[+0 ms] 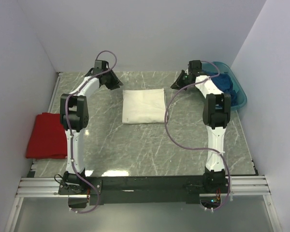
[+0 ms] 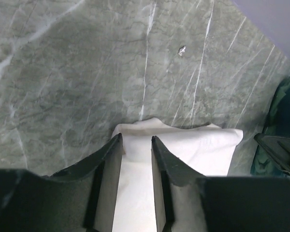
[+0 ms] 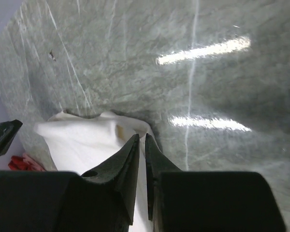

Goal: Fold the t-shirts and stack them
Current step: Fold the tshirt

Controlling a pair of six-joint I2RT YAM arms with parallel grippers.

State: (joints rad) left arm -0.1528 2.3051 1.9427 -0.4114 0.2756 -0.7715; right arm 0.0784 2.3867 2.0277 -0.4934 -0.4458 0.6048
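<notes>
A folded cream-white t-shirt [image 1: 143,105] lies flat mid-table. My left gripper [image 1: 116,85] hovers just off its far left corner, and in the left wrist view this gripper [image 2: 136,139] stands open over the white cloth [image 2: 198,145] with nothing between the fingers. My right gripper [image 1: 176,85] is off the far right corner. Seen from the right wrist, that gripper [image 3: 141,137] has its jaws a narrow slit apart above the shirt's corner [image 3: 77,140], pinching nothing. A folded red t-shirt [image 1: 47,135] rests at the left edge. A dark blue t-shirt [image 1: 227,85] sits in the basin.
The teal oval basin [image 1: 242,98] stands at the far right against the wall. White walls close in the table on the left, back and right. Purple cables loop off both arms. The red shirt overhangs the table's left edge.
</notes>
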